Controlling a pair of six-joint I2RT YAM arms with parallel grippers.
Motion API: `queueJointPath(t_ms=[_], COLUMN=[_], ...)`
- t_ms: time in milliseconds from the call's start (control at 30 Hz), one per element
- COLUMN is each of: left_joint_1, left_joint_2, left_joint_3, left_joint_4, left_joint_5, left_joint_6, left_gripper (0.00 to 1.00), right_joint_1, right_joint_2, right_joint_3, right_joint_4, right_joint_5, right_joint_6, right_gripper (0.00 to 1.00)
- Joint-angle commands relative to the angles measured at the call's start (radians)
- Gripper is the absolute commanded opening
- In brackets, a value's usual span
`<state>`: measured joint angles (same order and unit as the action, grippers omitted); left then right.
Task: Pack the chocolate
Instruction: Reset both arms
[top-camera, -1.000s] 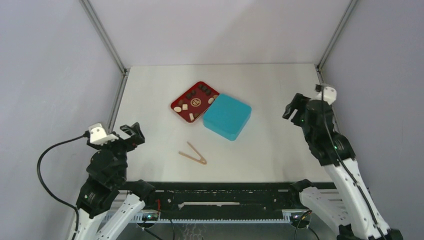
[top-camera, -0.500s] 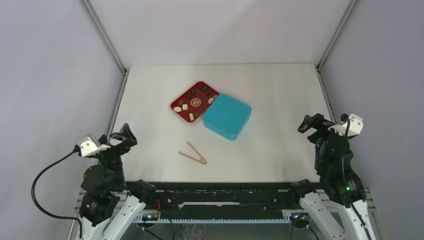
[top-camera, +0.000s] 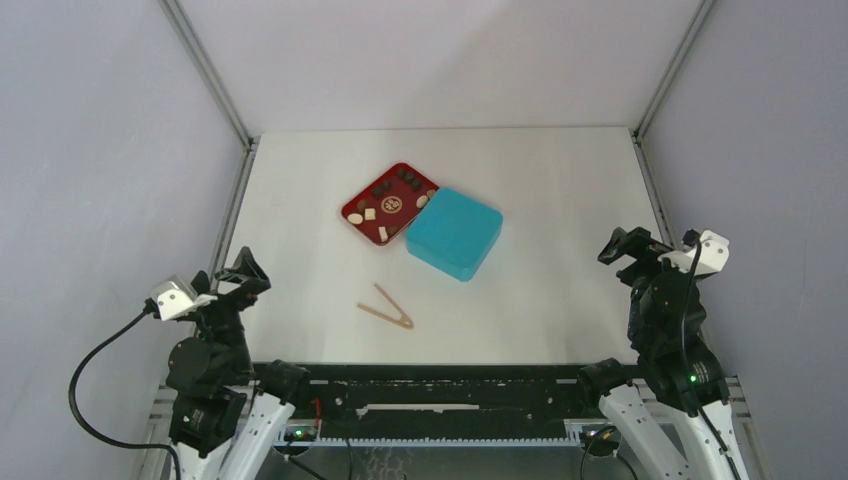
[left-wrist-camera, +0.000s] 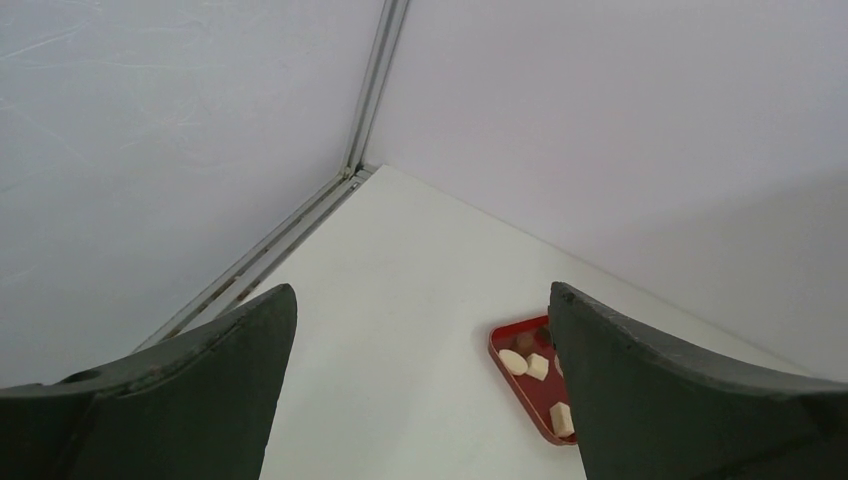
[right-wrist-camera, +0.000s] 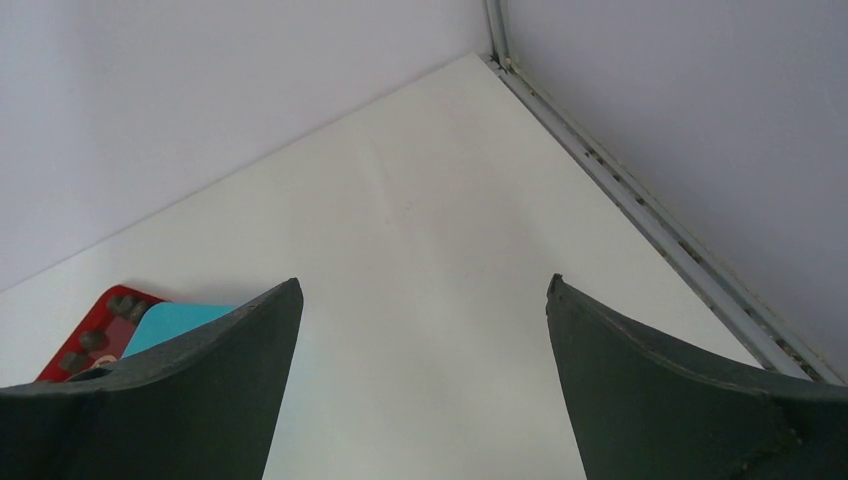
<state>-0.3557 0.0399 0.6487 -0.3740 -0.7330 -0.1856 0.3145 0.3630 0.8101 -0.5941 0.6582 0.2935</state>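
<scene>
Small chocolate pieces (top-camera: 370, 213), dark, tan and cream-white, lie in red rounded-square tray (top-camera: 373, 224), mid white desk (top-camera: 560, 180), toward far edge. Closed teal square box (top-camera: 455, 232) against tray's right side. Tan wooden V-shaped tongs (top-camera: 388, 308) apart, toward near edge. Left fingers (left-wrist-camera: 190, 390) spread wide, empty, above near left corner. Right fingers (right-wrist-camera: 190, 390) spread wide, empty, by right edge.
</scene>
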Motion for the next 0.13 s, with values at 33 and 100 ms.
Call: queueJointPath(t_ms=[33, 100], left_joint_1=[0.022, 0.025], left_joint_2=[0.01, 0.003], left_joint_3=[-0.014, -0.016], left_joint_4=[0.046, 0.045], left_joint_5=[0.071, 0.077], left_joint_6=[-0.023, -0.023], left_gripper=[1.0, 1.0], right_joint_1=[-0.006, -0.007], right_joint_2=[0.001, 0.0], right_joint_3=[0.004, 0.004], right_joint_4=[0.045, 0.046], right_joint_5=[0.03, 0.03], right_joint_6=[-0.021, -0.022], right_gripper=[0.99, 1.0])
